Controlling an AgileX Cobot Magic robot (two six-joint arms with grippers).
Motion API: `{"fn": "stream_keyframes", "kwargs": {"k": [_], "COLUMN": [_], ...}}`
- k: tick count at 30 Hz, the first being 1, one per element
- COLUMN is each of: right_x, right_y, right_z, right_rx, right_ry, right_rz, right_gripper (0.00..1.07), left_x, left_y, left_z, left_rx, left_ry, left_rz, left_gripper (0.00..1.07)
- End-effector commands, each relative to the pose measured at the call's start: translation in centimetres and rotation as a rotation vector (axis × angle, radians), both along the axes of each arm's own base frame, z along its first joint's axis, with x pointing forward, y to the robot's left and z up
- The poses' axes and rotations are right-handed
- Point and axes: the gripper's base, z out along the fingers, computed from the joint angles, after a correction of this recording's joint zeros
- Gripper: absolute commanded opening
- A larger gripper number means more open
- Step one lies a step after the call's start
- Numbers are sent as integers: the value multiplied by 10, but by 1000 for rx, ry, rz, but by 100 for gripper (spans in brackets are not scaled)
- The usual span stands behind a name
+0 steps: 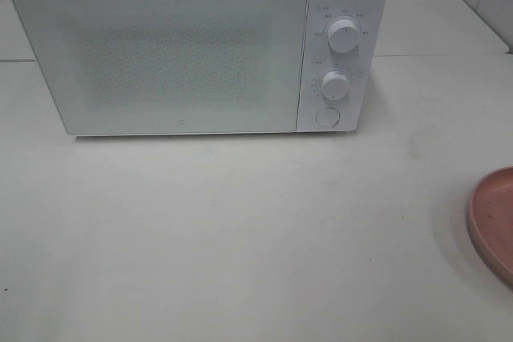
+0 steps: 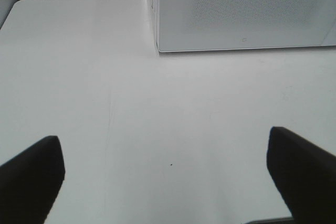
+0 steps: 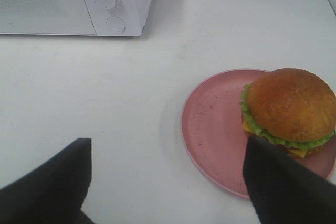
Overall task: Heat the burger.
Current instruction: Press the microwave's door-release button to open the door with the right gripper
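a white microwave (image 1: 176, 54) sits at the back of the white table (image 1: 240, 238), door shut, its top knob (image 1: 343, 36) above a lower knob (image 1: 335, 83) and a round button (image 1: 327, 117). a pink plate (image 1: 493, 222) lies at the table's right side, well apart from the microwave.

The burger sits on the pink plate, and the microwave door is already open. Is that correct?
Not quite. The microwave door is shut, not open; the exterior high view shows it flush with the front. The rest holds: the burger sits on the pink plate, as the right wrist view shows.
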Motion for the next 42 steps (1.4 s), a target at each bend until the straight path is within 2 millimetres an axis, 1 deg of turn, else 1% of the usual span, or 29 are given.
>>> {"fn": "stream_keyframes", "kwargs": {"k": [1, 4, 6, 7, 8, 10, 11, 12, 14, 15, 17, 18, 20, 23, 25, 26, 28, 29, 31, 34, 36, 37, 39, 41, 42], "right_x": [-3, -4, -3, -3, 0, 2, 8, 8, 17, 17, 25, 25, 37, 39, 47, 47, 57, 57, 64, 66, 75, 75, 86, 89, 95], "right_y": [-1, -1, -1, -1, 0, 0, 1, 1, 2, 2, 3, 3, 5, 5, 6, 6, 7, 7, 8, 8, 10, 10, 11, 12, 12], "right_z": [0, 2, 9, 9, 15, 16, 19, 19, 23, 23, 25, 25, 29, 30, 31, 31, 33, 33, 34, 34, 34, 34, 33, 32, 31], "right_rx": [-3, 1, 13, 13, 14, 14, 14, 14, 14, 14, 14, 14, 13, 14, 12, 12, 11, 11, 10, 10, 8, 8, 5, 4, 2], "right_ry": [-32, -41, -63, -63, -71, -71, -76, -76, -81, -81, -80, -80, -83, -86, -87, -87, -90, -90, -86, -85, -74, -74, -53, -46, -27], "right_rz": [-3, -5, -9, -9, -9, -9, -9, -9, -8, -8, -8, -8, -7, -7, -7, -7, -7, -7, -6, -6, -6, -6, -5, -5, -5], "right_gripper": [76, 76, 76, 76, 76, 76, 76, 76, 76, 76, 76, 76, 76, 76, 76, 76, 76, 76, 76, 76, 76, 76, 76, 76, 76], "left_x": [-4, -4, -4, -4, -4, -4, -4, -4, -4, -4, -4, -4, -4, -4, -4, -4, -4, -4, -4, -4, -4, -4, -4, -4, -4], "left_y": [0, 0, 0, 0, 0, 0, 0, 0, 0, 0, 0, 0, 0, 0, 0, 0, 0, 0, 0, 0, 0, 0, 0, 0, 0], "left_z": [0, 0, 0, 0, 0, 0, 0, 0, 0, 0, 0, 0, 0, 0, 0, 0, 0, 0, 0, 0, 0, 0, 0, 0, 0], "left_rx": [-7, -7, -7, -7, -7, -7, -7, -7, -7, -7, -7, -7, -7, -7, -7, -7, -7, -7, -7, -7, -7, -7, -7, -7, -7], "left_ry": [-33, -33, -33, -33, -33, -33, -33, -33, -33, -33, -33, -33, -33, -33, -33, -33, -33, -33, -33, -33, -33, -33, -33, -33, -33], "left_rz": [-4, -4, -4, -4, -4, -4, -4, -4, -4, -4, -4, -4, -4, -4, -4, -4, -4, -4, -4, -4, -4, -4, -4, -4, -4], "left_gripper": [100, 100, 100, 100, 100, 100, 100, 100, 100, 100, 100, 100, 100, 100, 100, 100, 100, 100, 100, 100, 100, 100, 100, 100, 100]}}
